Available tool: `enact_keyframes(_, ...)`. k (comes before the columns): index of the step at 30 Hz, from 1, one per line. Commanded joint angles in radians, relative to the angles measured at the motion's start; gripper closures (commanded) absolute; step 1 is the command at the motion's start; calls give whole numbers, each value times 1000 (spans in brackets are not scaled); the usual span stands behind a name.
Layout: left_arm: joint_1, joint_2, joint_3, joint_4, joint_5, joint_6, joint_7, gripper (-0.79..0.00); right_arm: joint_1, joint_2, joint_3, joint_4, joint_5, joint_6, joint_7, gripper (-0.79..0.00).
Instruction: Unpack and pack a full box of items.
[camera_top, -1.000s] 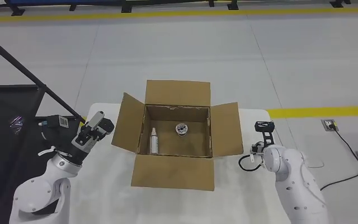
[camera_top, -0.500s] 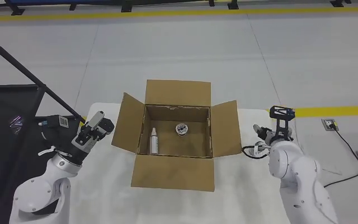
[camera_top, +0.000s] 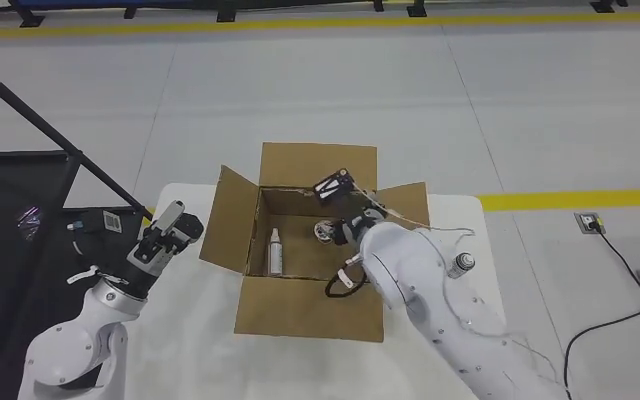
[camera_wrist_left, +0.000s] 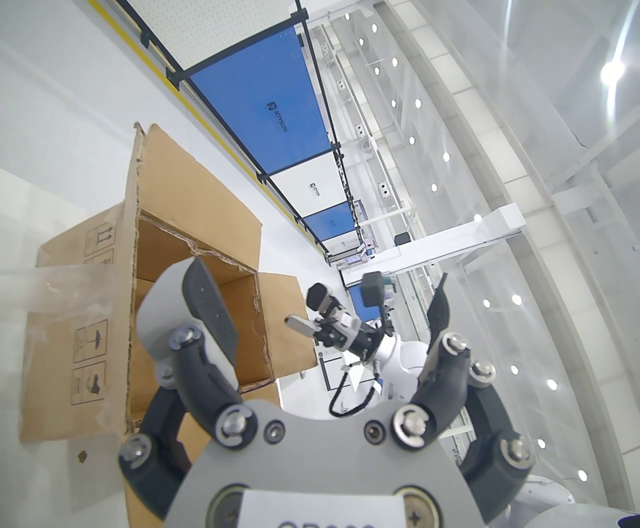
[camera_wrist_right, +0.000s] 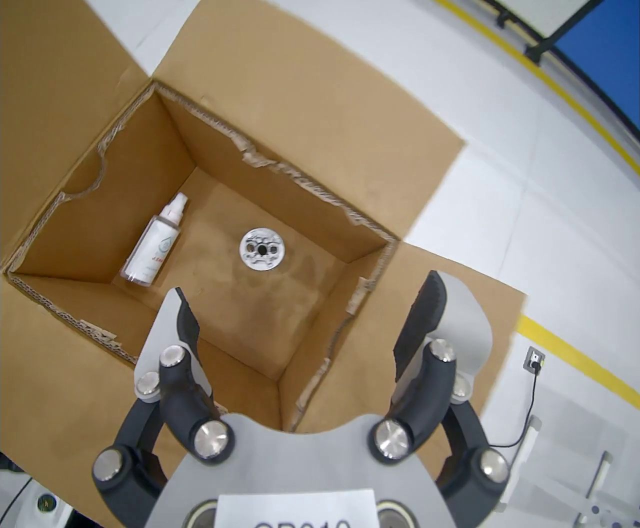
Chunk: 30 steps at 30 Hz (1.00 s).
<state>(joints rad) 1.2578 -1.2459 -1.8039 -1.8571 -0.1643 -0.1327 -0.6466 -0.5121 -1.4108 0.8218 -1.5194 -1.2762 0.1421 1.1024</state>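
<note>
Cardboard box (camera_top: 310, 308) stands mid-counter (camera_top: 200, 310) with all four flaps open. Inside, a spray bottle (camera_wrist_right: 152, 242) lies flat along the left wall. A round metal disc (camera_wrist_right: 262, 249) rests on the box floor near the far wall, apart from the bottle. Right end effector (camera_wrist_right: 305, 290) is above the open box, jaws wide, empty. Left end effector (camera_wrist_left: 317, 277) is near the counter's left edge, beside the left flap, jaws wide, empty.

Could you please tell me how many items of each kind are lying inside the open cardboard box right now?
Spray bottle: 1
Round metal disc: 1
Total: 2
</note>
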Motion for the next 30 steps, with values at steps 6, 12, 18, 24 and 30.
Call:
enact_keyframes(6,0,0,0,0,0,0,0,-785,176,-115,-167,454,176,20,-106,-785)
enact_keyframes(12,0,0,0,0,0,0,0,-785,241,-202,-217,741,318,-15,-218,-785)
enact_keyframes(18,0,0,0,0,0,0,0,-785,272,-269,-226,934,399,2,-353,-576)
enact_keyframes(24,0,0,0,0,0,0,0,-785,296,-321,-231,1062,439,14,-431,-545)
enact_keyframes(30,0,0,0,0,0,0,0,-785,315,-367,-238,1147,456,7,-465,-554)
